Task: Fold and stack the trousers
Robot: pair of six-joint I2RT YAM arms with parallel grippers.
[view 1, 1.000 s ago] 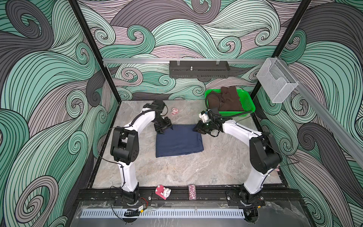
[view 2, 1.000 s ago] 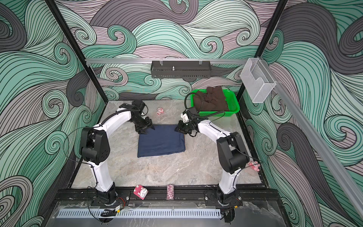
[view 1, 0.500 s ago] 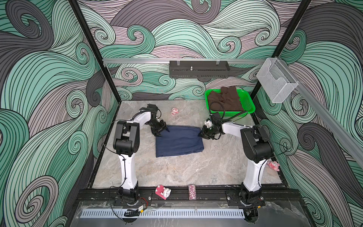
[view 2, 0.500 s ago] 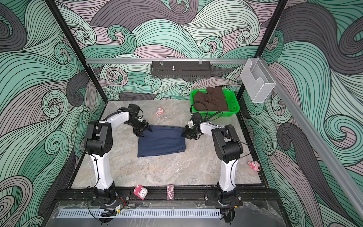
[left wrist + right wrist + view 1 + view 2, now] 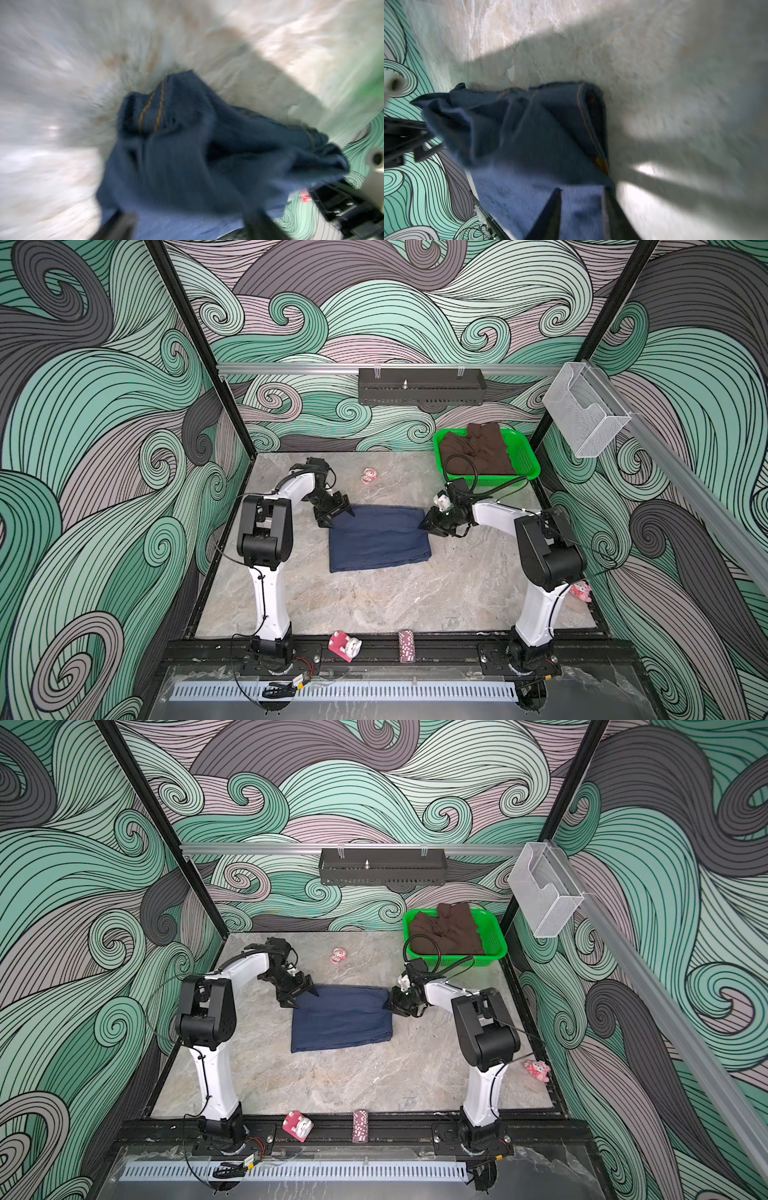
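You see blurred, dark navy denim trousers (image 5: 187,158) with orange stitching bunched on the pale marbled desk (image 5: 52,93), your left tool's (image 5: 189,222) dark fingers (image 5: 120,226) spread wide over them.

Bright and even from overhead in both top views, sharp, with faint shadows on the tabletop (image 5: 374,597) and walls (image 5: 83,448) bowing at the edges. Heavy motion smear in the left wrist view, worst toward the rim; milder blur in the right wrist view, with broad grey shadows and one glare patch.
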